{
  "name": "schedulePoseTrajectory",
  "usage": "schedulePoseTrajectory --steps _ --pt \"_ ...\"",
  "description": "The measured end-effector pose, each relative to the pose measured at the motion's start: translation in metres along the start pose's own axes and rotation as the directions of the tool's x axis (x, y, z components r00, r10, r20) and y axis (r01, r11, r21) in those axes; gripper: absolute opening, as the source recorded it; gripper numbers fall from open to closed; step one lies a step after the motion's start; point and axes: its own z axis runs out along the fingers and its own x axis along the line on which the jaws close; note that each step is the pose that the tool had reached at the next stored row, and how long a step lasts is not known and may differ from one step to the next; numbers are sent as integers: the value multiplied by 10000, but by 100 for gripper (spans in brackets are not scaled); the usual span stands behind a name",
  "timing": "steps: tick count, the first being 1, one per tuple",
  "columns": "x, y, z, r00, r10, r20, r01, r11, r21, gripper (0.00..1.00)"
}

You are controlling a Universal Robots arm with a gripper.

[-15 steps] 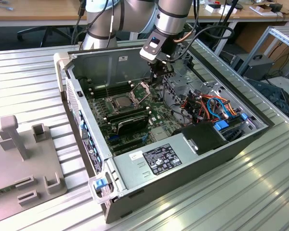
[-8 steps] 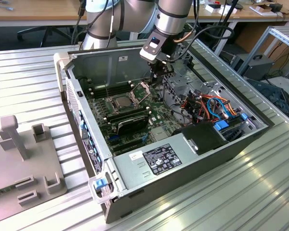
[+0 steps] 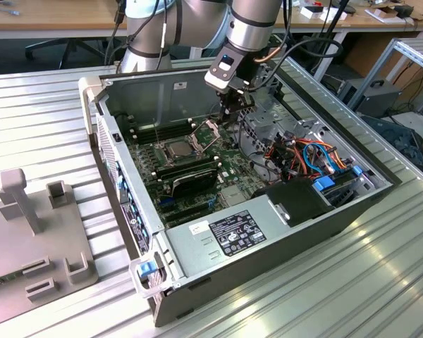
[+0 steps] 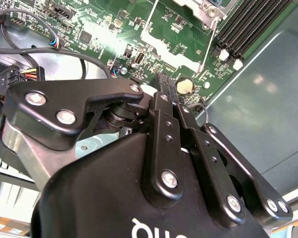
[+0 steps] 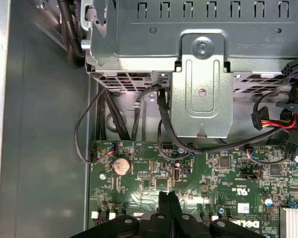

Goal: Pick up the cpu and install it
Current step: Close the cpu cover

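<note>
The cpu [image 3: 178,149], a pale square face, lies flat in the socket on the green motherboard [image 3: 229,167] inside the open computer case [image 3: 162,91]. The socket's hinged metal frame [image 3: 210,132] stands tilted up just beside it, toward the exterior view's right. The gripper [image 3: 230,118] hangs over the board near the raised frame, apart from the cpu. In the first wrist view its fingers [image 5: 164,203] are pressed together with nothing between them, poised over the board near a coin cell battery [image 5: 121,165] and a metal drive cage [image 5: 201,74]. Black memory slots [image 3: 189,176] sit just beside the socket. A power supply [image 3: 233,236] occupies the case's near corner.
</note>
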Motion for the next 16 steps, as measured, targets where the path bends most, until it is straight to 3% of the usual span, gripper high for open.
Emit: schedulePoseTrajectory --steps 7,16 --pt "0 -1 27 10000 0 -2 0 10000 0 11" --pt "-3 8 167 10000 1 0 -1 10000 12 11"
